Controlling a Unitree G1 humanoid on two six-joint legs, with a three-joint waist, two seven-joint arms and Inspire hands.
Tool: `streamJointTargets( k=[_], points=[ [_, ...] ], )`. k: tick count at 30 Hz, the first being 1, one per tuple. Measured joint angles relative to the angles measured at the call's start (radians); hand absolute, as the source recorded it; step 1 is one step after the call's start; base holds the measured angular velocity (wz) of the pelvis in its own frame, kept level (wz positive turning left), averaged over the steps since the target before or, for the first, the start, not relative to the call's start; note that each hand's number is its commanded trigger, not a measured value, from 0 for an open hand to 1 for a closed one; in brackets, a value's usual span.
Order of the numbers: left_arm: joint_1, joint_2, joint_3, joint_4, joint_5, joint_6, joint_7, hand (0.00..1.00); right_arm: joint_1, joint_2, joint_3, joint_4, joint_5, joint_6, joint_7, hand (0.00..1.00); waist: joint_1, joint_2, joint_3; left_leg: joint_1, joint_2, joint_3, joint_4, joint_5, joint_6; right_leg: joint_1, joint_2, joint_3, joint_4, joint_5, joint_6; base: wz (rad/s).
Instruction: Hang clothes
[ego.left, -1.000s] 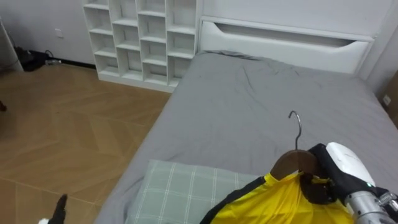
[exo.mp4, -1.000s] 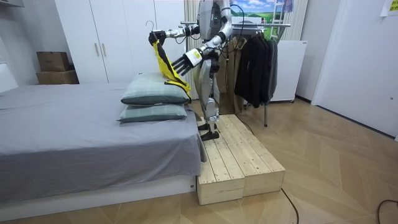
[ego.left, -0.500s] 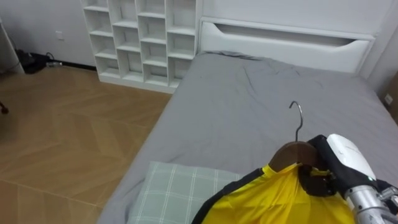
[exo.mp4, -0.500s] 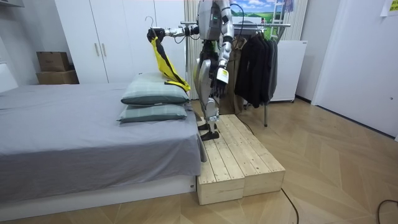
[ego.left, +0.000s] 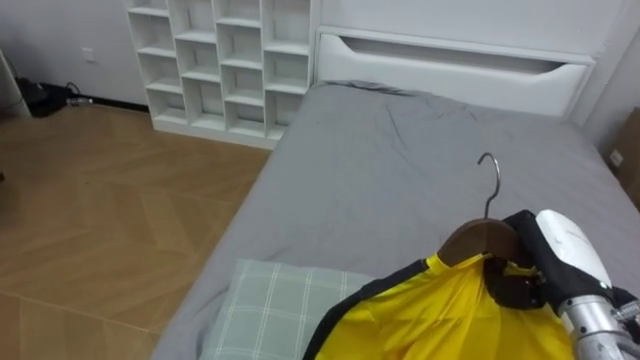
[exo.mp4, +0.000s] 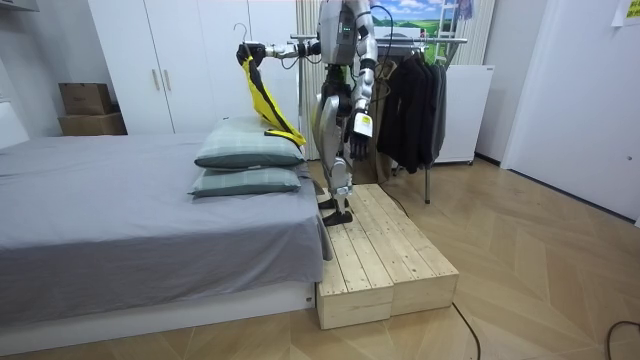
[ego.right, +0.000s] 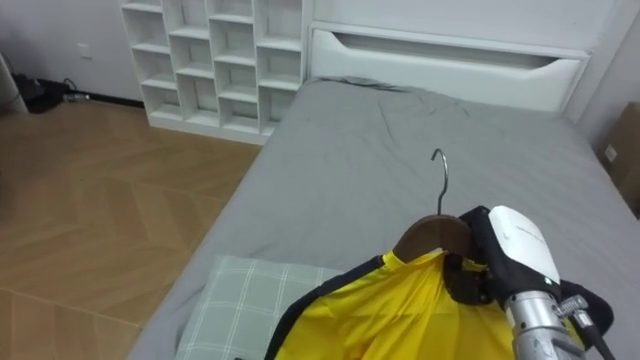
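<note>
While the yellow garment (ego.left: 440, 315) is draped over the wooden hanger (ego.left: 478, 240), I log both as held up in the air by the right hand (ego.left: 562, 250), clear of the bed (ego.left: 400, 170).

Hand state: the dark fingers (ego.left: 512, 288) are curled round the hanger's neck, just below the metal hook (ego.left: 490, 180). The white back of the hand faces the head camera. The hook stands upright above the hand and catches on nothing.

Garment: yellow with black trim. It falls down and to the left of the hand. In the room view its lower end reaches down towards the pillows; I cannot tell whether it touches them.

Below and left of the hand lies a pale checked pillow (ego.left: 270, 310), stacked on a second pillow (exo.mp4: 245, 183). Beyond the hand the grey bed runs to a white headboard (ego.left: 450, 65). Further left of the hand, past the bed's edge, stands a white shelf unit (ego.left: 215, 65) on the wooden floor (ego.left: 100, 220).

Room view: the robot stands upright on a low wooden platform (exo.mp4: 390, 250) set against the bed's foot end, with its right arm stretched out level over the pillows. The left hand (exo.mp4: 357, 128) hangs at its side, well apart from the garment. Behind the robot is a clothes rack (exo.mp4: 440, 40) with dark clothes (exo.mp4: 415, 100) on it. A white wardrobe (exo.mp4: 190, 60) and cardboard boxes (exo.mp4: 85, 105) stand past the bed.
</note>
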Motion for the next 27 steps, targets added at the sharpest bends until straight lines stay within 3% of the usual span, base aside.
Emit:
streamJointTargets(
  k=[7, 13, 22, 27],
  points=[
    [-0.023, -0.018, -0.057, 0.001, 0.002, 0.0, -0.055, 0.0, 0.0, 0.003, 0.002, -0.043, -0.004, -0.006, 0.001, 1.0, -0.001, -0.004, 0.0042, -0.011, 0.001, -0.005, 0.001, 0.0, -0.001, -0.007, 0.0, -0.015, 0.002, 0.0, 0.0, 0.03],
    [-0.049, -0.042, -0.098, 0.023, -0.012, 0.0, -0.057, 0.0, 0.0, 0.03, 0.002, -0.046, 0.002, -0.011, 0.012, 1.0, -0.002, -0.006, 0.0053, -0.015, 0.001, -0.004, 0.0, -0.001, 0.0, -0.014, 0.0, -0.015, 0.002, 0.0, 0.0, 0.0],
    [-0.071, -0.069, -0.106, 0.051, -0.013, 0.0, -0.061, 0.0, 0.042, 0.053, 0.009, -0.194, -0.002, -0.008, 0.027, 1.0, -0.005, -0.005, 0.0039, -0.018, 0.002, 0.001, -0.008, 0.0, 0.0, -0.027, 0.0, -0.012, 0.001, 0.0, 0.0, -0.01],
    [-0.07, -0.069, -0.105, 0.081, -0.012, 0.003, -0.06, 0.0, 0.091, 0.076, 0.012, -0.277, -0.001, 0.0, 0.058, 1.0, -0.002, -0.009, 0.0011, -0.01, 0.003, 0.004, -0.011, 0.0, 0.0, -0.021, 0.0, -0.009, 0.001, 0.0, 0.0, -0.01]
  ],
)
